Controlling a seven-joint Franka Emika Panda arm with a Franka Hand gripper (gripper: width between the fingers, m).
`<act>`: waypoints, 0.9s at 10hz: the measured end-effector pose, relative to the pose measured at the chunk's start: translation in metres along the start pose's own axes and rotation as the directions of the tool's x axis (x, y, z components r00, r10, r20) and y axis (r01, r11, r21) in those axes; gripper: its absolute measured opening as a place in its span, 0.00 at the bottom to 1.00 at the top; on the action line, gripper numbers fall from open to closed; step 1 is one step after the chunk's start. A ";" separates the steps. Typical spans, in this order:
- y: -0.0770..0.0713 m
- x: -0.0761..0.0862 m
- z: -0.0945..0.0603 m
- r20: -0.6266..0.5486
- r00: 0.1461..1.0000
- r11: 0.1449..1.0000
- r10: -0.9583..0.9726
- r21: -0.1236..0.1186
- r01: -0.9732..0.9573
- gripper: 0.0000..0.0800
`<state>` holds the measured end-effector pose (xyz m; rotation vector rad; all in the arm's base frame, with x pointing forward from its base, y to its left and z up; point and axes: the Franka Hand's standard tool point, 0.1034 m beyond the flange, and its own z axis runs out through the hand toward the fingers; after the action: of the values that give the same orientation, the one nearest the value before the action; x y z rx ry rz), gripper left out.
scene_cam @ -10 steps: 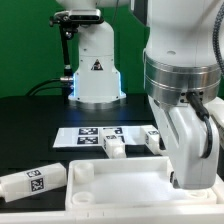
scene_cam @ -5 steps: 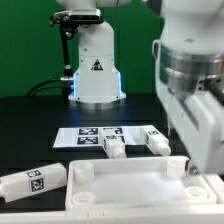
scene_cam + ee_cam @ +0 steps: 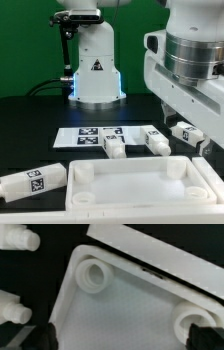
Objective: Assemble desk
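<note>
Black table (image 3: 30, 125), bare at the exterior view's left of the marker board (image 3: 90, 135). Desk top (image 3: 140, 185) lies flat along the near edge, rim up, its round corner sockets (image 3: 95, 274) hollow. We count 4 loose legs: long leg (image 3: 30, 182) just off the top's left end, 2 short legs (image 3: 113, 147) by the board's near edge, far leg (image 3: 188, 132) near the arm. Gripper (image 3: 125, 338) hovers over the top, fingers wide apart, clasping nothing.

Three blocky white legs (image 3: 157, 141) are set behind the flat white desk top (image 3: 130, 187), a fourth leg (image 3: 35, 182) at the exterior view's left.
</note>
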<state>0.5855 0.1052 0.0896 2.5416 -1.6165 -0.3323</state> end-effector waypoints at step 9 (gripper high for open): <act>0.013 -0.061 0.016 -0.064 0.865 0.862 -0.498 0.071 0.502 0.81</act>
<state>0.5452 0.1557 0.0845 2.9849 -0.9424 -0.2485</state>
